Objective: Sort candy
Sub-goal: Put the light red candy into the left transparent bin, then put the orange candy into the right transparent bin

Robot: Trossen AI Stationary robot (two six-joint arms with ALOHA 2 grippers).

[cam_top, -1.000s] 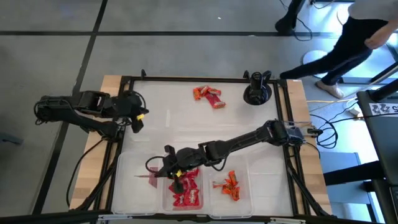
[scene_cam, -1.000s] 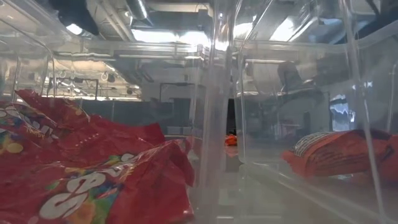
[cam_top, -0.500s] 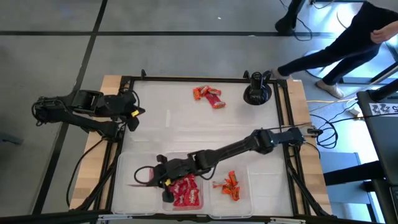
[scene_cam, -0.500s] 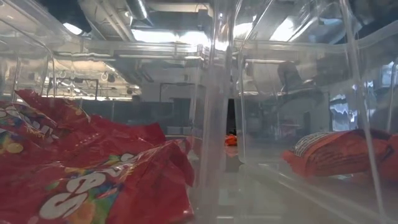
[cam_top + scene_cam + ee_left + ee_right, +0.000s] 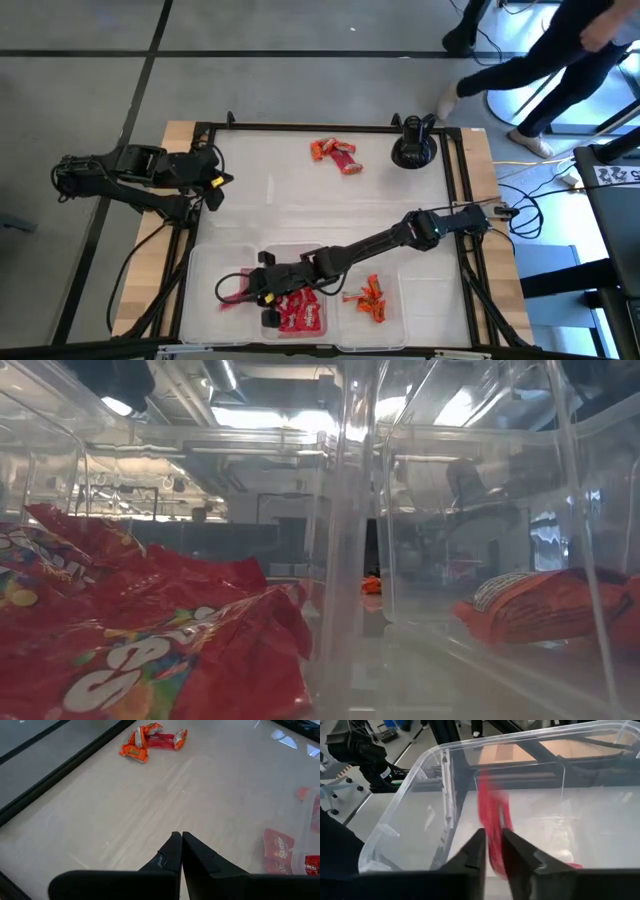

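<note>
**Candy bar between right fingers over the left bin**

Candy shows in four places from above. A red bar hangs at the right gripper over the left bin. Red packets fill the middle bin, orange pieces lie in the right bin, and a mixed pile sits at the far side of the table. The left gripper waits over the table's left edge. A person walks past beyond the table.

Half a second ago the bar and right gripper sat a little higher; the left arm has not moved.

Low view: packets lie against the clear wall on the left, and an orange piece on the right. Nothing has changed.

Left wrist view: the left fingers are pressed together with nothing between them. The pile lies well ahead, and packets show near one edge.

Right wrist view: the right fingers stand slightly parted with the bar between them, blurred, above the bin floor. Whether they grip it cannot be told.
</note>
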